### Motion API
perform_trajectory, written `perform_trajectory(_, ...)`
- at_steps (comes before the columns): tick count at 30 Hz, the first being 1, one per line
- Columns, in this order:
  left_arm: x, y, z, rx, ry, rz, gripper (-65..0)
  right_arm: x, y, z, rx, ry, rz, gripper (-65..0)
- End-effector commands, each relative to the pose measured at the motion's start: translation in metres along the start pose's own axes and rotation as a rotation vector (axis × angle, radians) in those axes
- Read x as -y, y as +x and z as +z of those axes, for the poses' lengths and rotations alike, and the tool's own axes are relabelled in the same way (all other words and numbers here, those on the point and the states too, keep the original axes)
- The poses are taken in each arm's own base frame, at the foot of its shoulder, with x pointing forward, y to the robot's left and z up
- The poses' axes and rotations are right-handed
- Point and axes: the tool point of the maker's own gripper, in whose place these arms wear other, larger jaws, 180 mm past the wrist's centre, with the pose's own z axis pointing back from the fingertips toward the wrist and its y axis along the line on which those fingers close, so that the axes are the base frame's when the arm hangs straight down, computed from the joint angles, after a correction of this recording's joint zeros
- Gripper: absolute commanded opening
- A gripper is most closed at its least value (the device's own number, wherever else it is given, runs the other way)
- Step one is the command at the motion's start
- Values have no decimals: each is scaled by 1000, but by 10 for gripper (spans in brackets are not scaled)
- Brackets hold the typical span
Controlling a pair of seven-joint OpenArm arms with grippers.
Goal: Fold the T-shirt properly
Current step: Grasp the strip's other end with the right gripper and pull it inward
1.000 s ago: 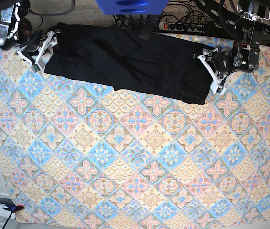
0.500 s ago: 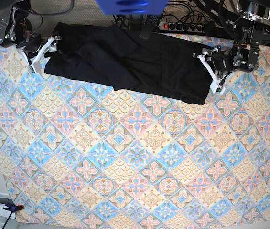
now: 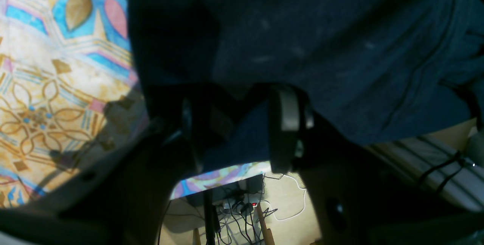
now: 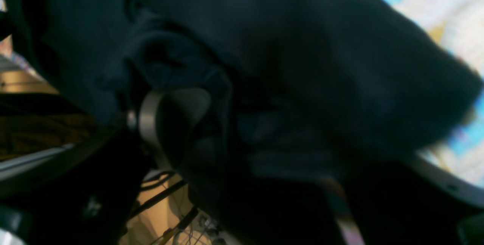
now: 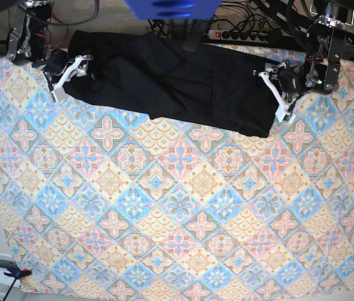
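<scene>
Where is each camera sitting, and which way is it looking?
Base: sits high overhead, looking straight down at the patterned tablecloth and the T-shirt; both arms show, the left gripper on this view's right, the right gripper on its left.
Left wrist: rides on the left arm, looking along its open fingers at the shirt's edge.
Right wrist: rides on the right arm, close up on bunched shirt cloth between its open fingers.
All three views share the black T-shirt and the tablecloth.

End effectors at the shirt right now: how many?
2. The right end effector is at the T-shirt's left end in the base view; the left end effector is at its right end.
</scene>
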Motion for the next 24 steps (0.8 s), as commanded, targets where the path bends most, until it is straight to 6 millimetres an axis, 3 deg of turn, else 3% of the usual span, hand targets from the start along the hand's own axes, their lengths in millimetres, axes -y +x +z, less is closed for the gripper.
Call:
perform_trajectory(1, -2, 10, 6, 29, 2, -10, -399, -7, -19, -5, -79, 13, 5, -214)
perform_trajectory(5, -2, 11, 6, 33, 2, -10, -399, -10, -22, -7, -90, 23, 11, -378)
perform_trajectory(9, -2, 11, 6, 33, 2, -10, -399, -5, -30, -9, -108, 19, -20, -625)
perform_trajectory(10, -2, 11, 6, 33, 2, -10, -400, -4, -30, -10, -110, 20, -26, -650)
perform_trajectory(15, -2, 22, 9, 56, 1, -13, -458, 9, 5, -9, -36, -6, -17, -646)
perform_trajectory(24, 7, 32, 15, 92, -13, -37, -474, 73, 69, 32, 47, -198, 24, -646)
